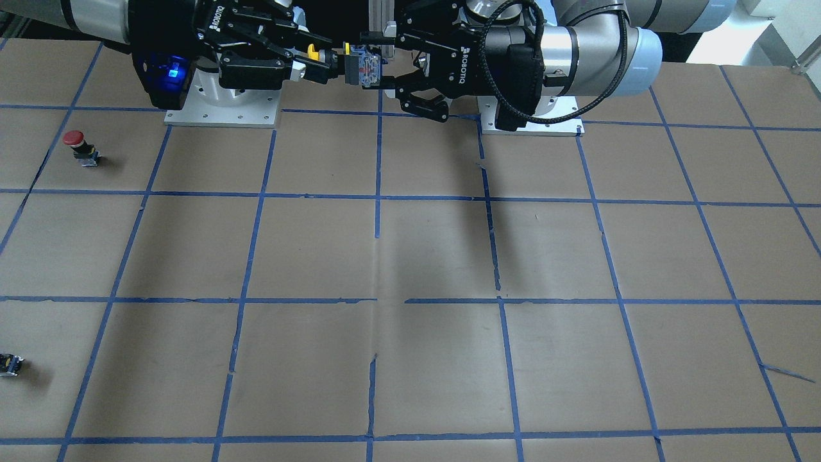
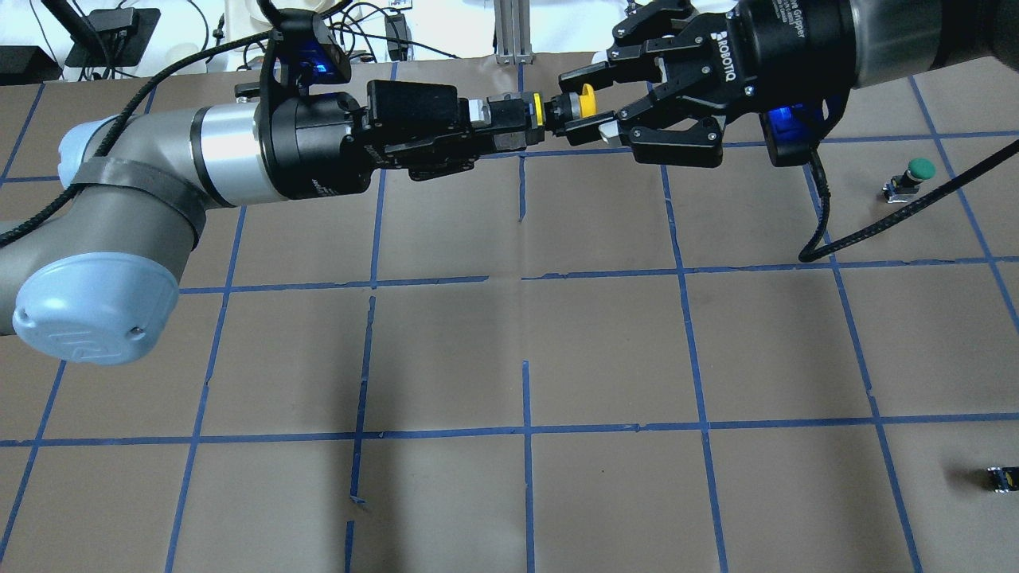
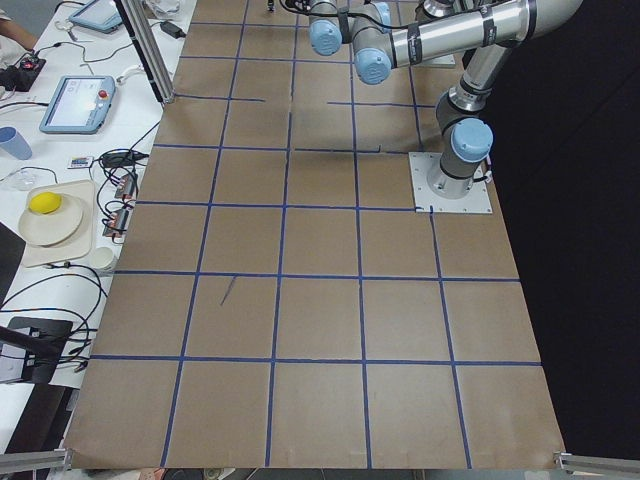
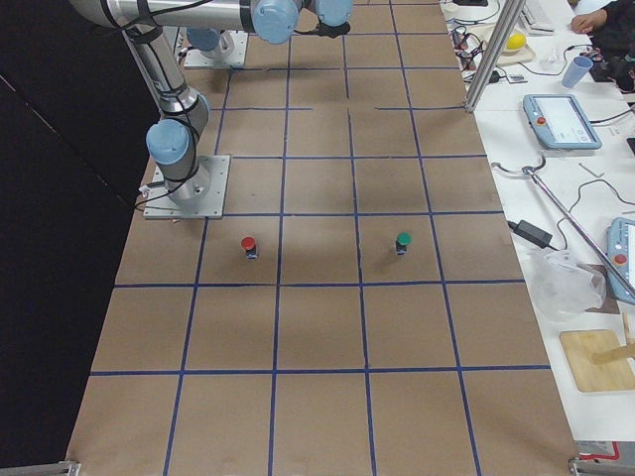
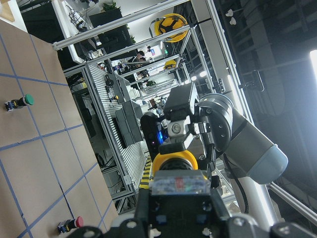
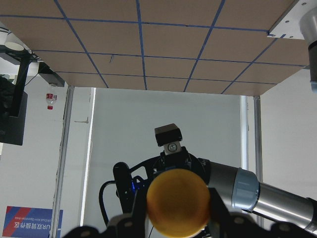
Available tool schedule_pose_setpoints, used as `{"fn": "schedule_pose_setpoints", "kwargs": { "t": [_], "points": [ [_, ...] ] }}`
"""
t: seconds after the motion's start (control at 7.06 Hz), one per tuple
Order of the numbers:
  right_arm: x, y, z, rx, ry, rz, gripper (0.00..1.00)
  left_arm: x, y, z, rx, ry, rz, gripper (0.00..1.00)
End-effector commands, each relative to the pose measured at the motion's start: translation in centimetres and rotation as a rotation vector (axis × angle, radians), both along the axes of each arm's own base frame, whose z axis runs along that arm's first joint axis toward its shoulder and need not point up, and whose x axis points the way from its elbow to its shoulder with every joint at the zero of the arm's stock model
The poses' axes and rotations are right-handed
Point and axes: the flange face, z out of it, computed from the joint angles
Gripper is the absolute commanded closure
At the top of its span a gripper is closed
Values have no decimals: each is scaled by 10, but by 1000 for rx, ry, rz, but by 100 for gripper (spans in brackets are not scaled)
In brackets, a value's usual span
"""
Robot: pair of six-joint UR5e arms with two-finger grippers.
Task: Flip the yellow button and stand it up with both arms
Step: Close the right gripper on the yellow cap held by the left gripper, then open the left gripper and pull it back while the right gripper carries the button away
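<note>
Held level in mid-air above the table (image 2: 605, 342), the yellow button (image 2: 559, 110) has its base pinched by the left gripper (image 2: 513, 119), while the right gripper (image 2: 590, 105) brackets its cap, contact unclear.

Side views: left gripper (image 2: 521, 119), right gripper (image 2: 591, 107) and yellow button (image 2: 586, 97) are cut off at the top edge and cannot be assessed.

Right wrist view: the cap is blurred and hides the body and base. The fingers (image 6: 124, 224) are cut by the lower edge, so contact with the cap is undetermined.

Left wrist view: the cap is largely hidden behind the base.

Small black part (image 1: 11, 364), at the front view's edge, is too small to identify.
</note>
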Motion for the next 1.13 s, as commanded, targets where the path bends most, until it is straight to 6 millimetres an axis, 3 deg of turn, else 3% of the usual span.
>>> {"fn": "schedule_pose_setpoints", "kwargs": {
  "t": [0.0,0.28,0.42,0.57,0.85,0.99],
  "points": [
    [-1,-1,0,0,0,-1,93,0,0,1,54,2,0,0],
    [-19,-2,-11,-9,124,35,93,1,-3,1,94,1,0,0],
    [-46,-7,-11,-33,171,13,93,3,-9,-7,92,-104,-8,0],
    [-65,-4,-15,-147,258,91,93,8,-21,-7,84,-207,7,0],
    [-112,4,-33,-395,451,373,93,16,-71,-10,78,-461,89,0],
    [-134,7,-38,-495,502,494,93,24,-85,-15,80,-631,121,0]
  ]
}}
